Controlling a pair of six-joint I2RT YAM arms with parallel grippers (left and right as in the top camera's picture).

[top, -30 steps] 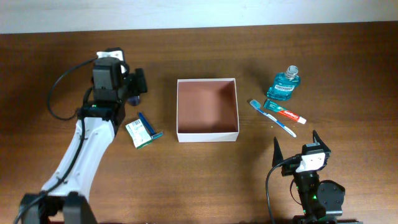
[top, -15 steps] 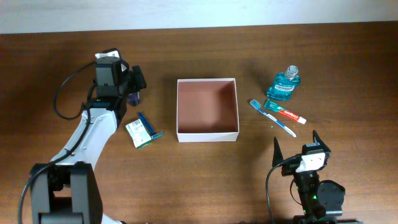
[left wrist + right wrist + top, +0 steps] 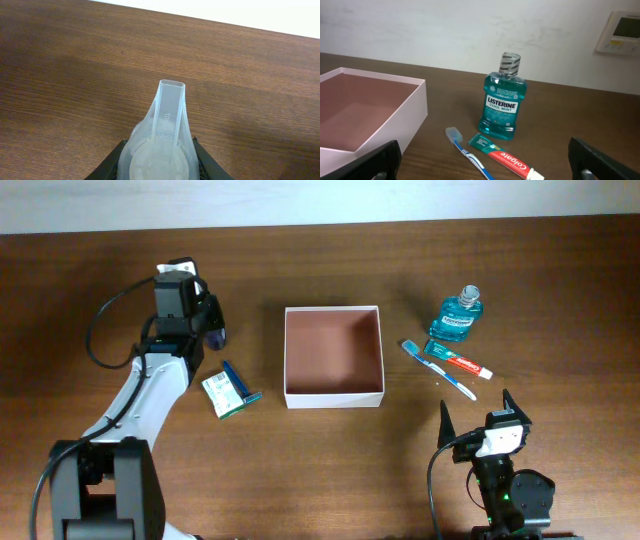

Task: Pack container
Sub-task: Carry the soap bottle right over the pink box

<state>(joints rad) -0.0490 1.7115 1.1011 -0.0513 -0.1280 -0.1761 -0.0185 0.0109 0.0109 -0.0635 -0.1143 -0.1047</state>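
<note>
Overhead, the dark brown wood-grain desk [image 3: 560, 280] fills nearly the whole view, with a pale strip of wall [image 3: 320, 200] along its far edge. The container [image 3: 333, 350] sits open near the desk's middle, white walls around a reddish-brown inside with nothing in it. To its right lie a teal mouthwash bottle [image 3: 457, 320], a toothpaste tube [image 3: 460, 361] and a toothbrush [image 3: 440, 370], close together. To its left is a green-and-white carton [image 3: 224, 393]. The left gripper [image 3: 213, 330] reaches over the far left of the desk, well apart from the container. The right gripper [image 3: 475, 415] hangs near the front edge with its fingers spread wide. From the left wrist, bare wood runs up to the white wall, and the black fingers press against both sides of a clear plastic item [image 3: 167, 115] that pokes out ahead of them. From the right wrist, the container's corner shows at the left, the bottle stands upright beyond the tube and brush, and a white plastered wall carries a small control panel [image 3: 620, 32] at the upper right.
</note>
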